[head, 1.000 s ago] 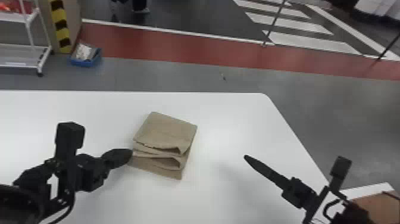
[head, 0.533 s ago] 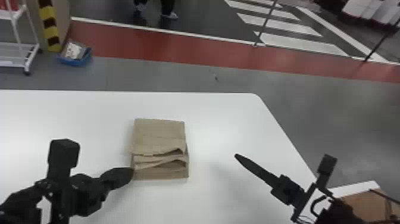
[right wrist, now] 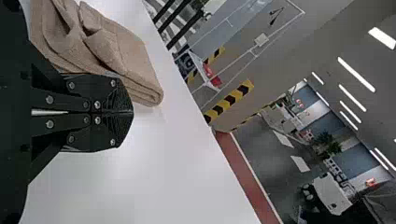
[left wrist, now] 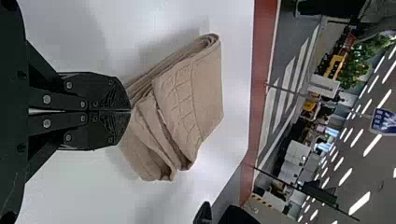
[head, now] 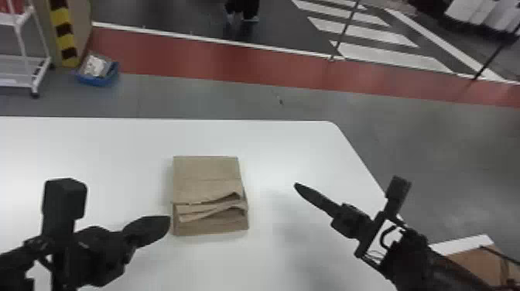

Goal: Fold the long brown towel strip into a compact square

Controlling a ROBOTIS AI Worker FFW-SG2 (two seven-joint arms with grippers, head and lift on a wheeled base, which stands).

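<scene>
The brown towel (head: 207,174) lies on the white table as a stacked, roughly square bundle, its near layers loose and slightly gaping. My left gripper (head: 168,222) is at the bundle's near left corner in the head view; in the left wrist view the left gripper (left wrist: 130,111) is shut, its tip beside the towel (left wrist: 194,88). To the right of the bundle, apart from it, is my right gripper (head: 296,185). The right wrist view has the right gripper (right wrist: 132,112) shut with nothing in it, and the towel (right wrist: 121,51) beyond it.
The white table (head: 116,143) has its right edge beyond my right arm. A cardboard box (head: 476,267) stands at the lower right. On the floor behind are a blue bin (head: 96,79) and a white cart (head: 23,69).
In the head view, the towel has turned slightly counter-clockwise on the table, while the table and background have only shifted slightly left. Both grippers have moved a little but are still beside the towel, which stays folded.
</scene>
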